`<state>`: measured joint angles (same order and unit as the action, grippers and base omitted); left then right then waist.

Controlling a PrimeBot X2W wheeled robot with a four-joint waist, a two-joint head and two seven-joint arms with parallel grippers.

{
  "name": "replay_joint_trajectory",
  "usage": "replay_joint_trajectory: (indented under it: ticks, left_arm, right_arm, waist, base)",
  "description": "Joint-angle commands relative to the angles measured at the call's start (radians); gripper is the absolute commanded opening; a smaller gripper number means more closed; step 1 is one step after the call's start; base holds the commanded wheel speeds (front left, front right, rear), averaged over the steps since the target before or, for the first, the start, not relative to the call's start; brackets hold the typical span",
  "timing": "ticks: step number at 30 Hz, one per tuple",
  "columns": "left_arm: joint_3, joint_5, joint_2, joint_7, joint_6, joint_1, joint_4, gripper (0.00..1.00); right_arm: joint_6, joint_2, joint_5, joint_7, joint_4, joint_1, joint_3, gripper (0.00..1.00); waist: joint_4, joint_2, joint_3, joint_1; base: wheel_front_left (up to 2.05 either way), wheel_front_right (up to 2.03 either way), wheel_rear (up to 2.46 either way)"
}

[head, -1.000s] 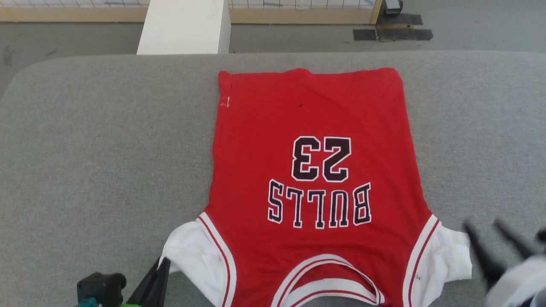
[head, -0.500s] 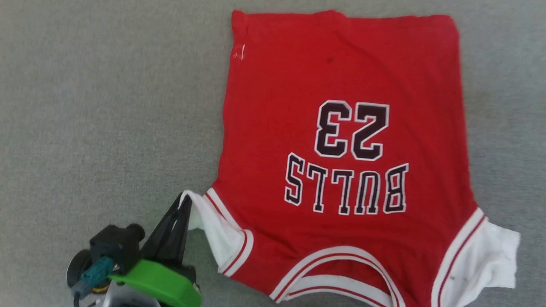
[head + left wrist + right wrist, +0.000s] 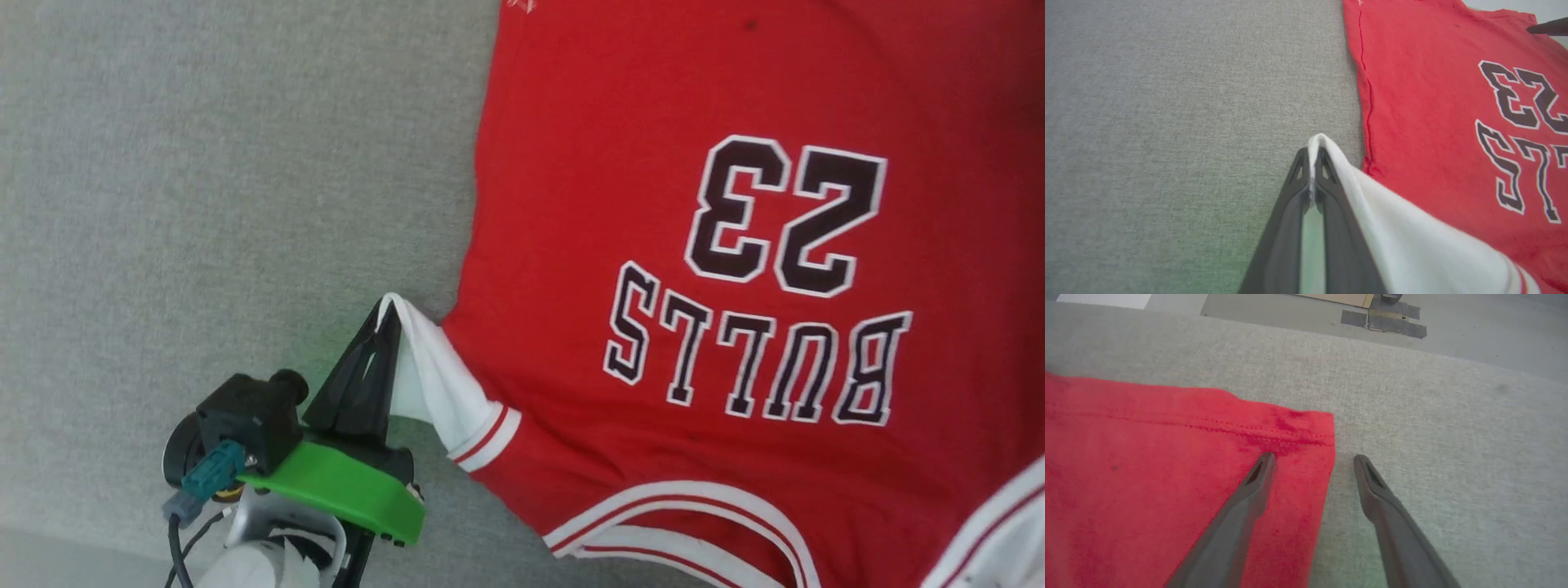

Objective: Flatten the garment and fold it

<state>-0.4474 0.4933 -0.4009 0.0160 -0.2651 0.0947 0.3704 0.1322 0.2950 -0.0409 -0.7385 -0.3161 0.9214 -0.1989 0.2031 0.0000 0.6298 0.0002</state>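
Gripping: left claw (image 3: 1312, 154) clenched on the shirt's (image 3: 571, 204) white sleeve.
Right claw (image 3: 1313, 457): spread wide, straddling the shirt's edge.
Surface: grey fabric (image 3: 1453, 437) beneath both claws.
Room: floor (image 3: 1290, 310) beyond the right claw.

Bright, even light falls across all three views, without hard shadows. In the head view we see the shirt (image 3: 612, 163) slightly soft, its lettering smeared at the edges, and a faint green tint on the grey bench (image 3: 204, 163) beside the left hand (image 3: 389, 309). In the left wrist view the white sleeve (image 3: 1412, 245) is nearly washed out and the fingers (image 3: 1284, 228) blur toward the bottom edge. In the right wrist view we find the right hand (image 3: 1314, 457) sharp at its tips and softer below, while the bench's far edge curves slightly.
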Motion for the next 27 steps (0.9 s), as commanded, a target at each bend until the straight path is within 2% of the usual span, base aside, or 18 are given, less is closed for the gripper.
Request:
replay_joint_trajectory:
  ticks: [1, 2, 3, 4, 10, 16, 22, 27]
  left_arm:
    - [-0.001, 0.000, 0.006, -0.006, 0.003, 0.025, 0.000, 0.00]
    - [-0.001, 0.000, 0.006, -0.006, 0.005, 0.028, 0.000, 0.00]
    - [-0.003, -0.001, 0.004, -0.004, 0.007, 0.030, -0.001, 0.00]
    - [-0.003, -0.001, 0.003, -0.003, 0.007, 0.032, -0.001, 0.00]
    - [0.007, 0.005, -0.014, 0.006, 0.006, 0.028, 0.000, 0.00]
    - [0.024, -0.002, -0.034, 0.006, -0.012, 0.008, -0.018, 0.00]
    - [0.040, 0.008, -0.049, 0.008, -0.024, -0.023, -0.047, 0.00]
    - [0.057, 0.023, -0.066, 0.012, -0.042, -0.076, -0.056, 0.00]
  right_arm:
    - [-0.002, -0.006, 0.015, 0.009, -0.016, 0.014, -0.010, 1.00]
    - [-0.002, -0.008, 0.021, 0.013, -0.027, 0.013, -0.014, 1.00]
    - [-0.002, -0.010, 0.025, 0.017, -0.039, 0.015, -0.014, 0.31]
    - [-0.002, -0.011, 0.028, 0.022, -0.047, 0.017, -0.015, 0.00]
    - [-0.002, -0.021, 0.021, 0.077, -0.081, 0.037, -0.032, 0.00]
    - [-0.002, 0.004, -0.039, 0.159, -0.089, 0.004, -0.036, 0.00]
    - [-0.002, 0.022, -0.141, 0.229, -0.005, -0.168, -0.051, 0.00]
    - [-0.002, -0.002, -0.216, 0.239, 0.146, -0.424, -0.120, 0.00]
  waist:
    - [0.034, 0.0000, 0.035, -0.0002]
    - [0.035, 0.0000, 0.036, -0.0002]
    - [0.034, 0.0000, 0.038, -0.0002]
    - [0.032, 0.0000, 0.038, -0.0002]
    - [-0.007, 0.0000, 0.011, -0.0002]
    - [-0.056, 0.0000, -0.091, -0.0002]
    - [-0.114, 0.0000, -0.230, -0.0002]
    - [-0.168, 0.0000, -0.317, -0.0002]
  base:
    - [0.00, 0.00, 0.00]
    - [0.00, 0.00, 0.00]
    - [0.00, 0.00, 0.00]
    - [0.00, 0.00, 0.00]
    - [0.00, 0.00, 0.00]
    - [0.00, 0.00, 0.00]
    - [0.00, 0.00, 0.00]
    - [0.00, 0.00, 0.00]
